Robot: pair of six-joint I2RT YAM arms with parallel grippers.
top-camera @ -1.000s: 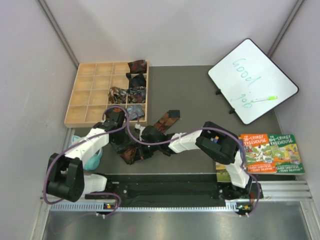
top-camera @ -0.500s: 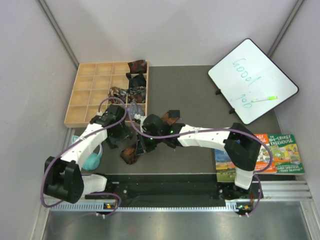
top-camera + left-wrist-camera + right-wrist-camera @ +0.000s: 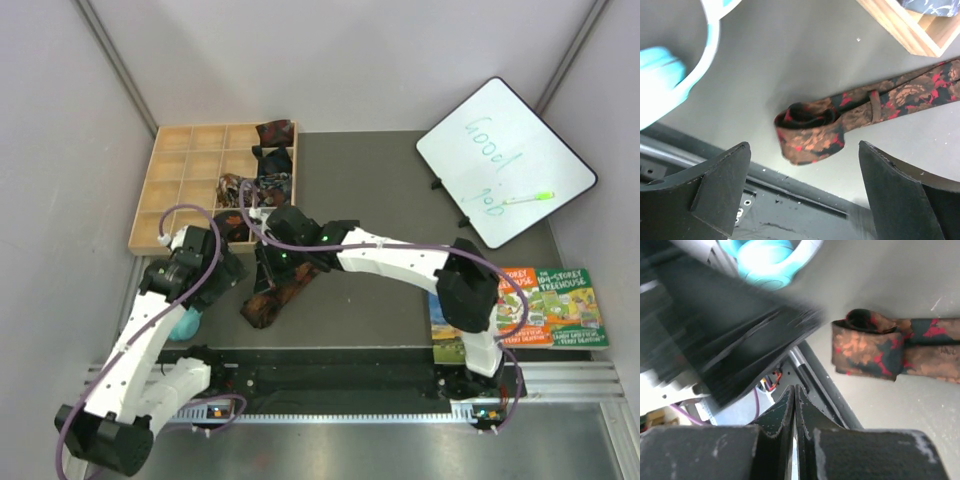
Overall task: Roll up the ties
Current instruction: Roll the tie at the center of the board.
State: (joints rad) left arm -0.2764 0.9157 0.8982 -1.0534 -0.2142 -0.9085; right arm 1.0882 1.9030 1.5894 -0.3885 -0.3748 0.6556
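Left gripper (image 3: 805, 200) spread wide, empty. Half-rolled tie (image 3: 810, 132) lies just ahead between its fingers, untouched. Right gripper (image 3: 795, 410) pinched shut beside the roll, possibly steadying it; contact unclear.

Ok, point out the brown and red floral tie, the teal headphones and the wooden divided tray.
brown and red floral tie (image 3: 810, 134), left wrist view, on its rolled end.
teal headphones (image 3: 662, 75), left wrist view, on the ear cup.
wooden divided tray (image 3: 203, 166), top external view, on an empty compartment.
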